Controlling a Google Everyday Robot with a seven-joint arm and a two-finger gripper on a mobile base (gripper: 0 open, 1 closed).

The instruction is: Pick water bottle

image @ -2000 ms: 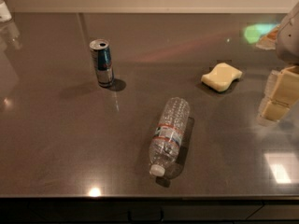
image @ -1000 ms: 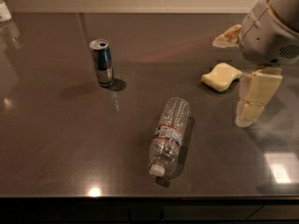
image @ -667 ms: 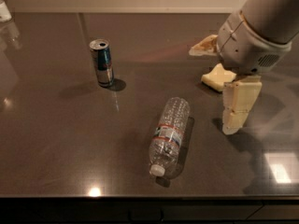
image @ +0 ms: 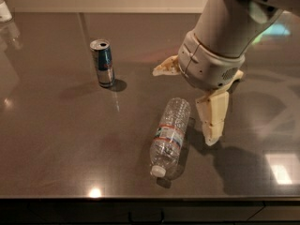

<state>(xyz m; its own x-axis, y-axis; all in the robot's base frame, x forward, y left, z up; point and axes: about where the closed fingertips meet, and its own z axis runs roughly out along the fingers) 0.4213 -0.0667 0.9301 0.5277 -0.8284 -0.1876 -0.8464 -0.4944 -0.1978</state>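
Note:
The water bottle [image: 170,136] lies on its side on the dark table [image: 56,139], white cap toward the front edge, red-and-white label band around its middle. My gripper [image: 183,106] hangs over the bottle's far end, slightly to its right. It is open wide: one cream finger [image: 165,68] points left beyond the bottle, the other finger [image: 213,118] points down just right of the bottle. It holds nothing.
A blue-and-silver drink can [image: 103,63] stands upright at the left, apart from the bottle. A white object [image: 4,11] sits at the far left corner. The table's front edge runs just below the bottle's cap.
The arm has swung in from the right edge to the left and forward, ending beside and over the bottle. It now hides the pale yellow object. Bottle and can have not moved.

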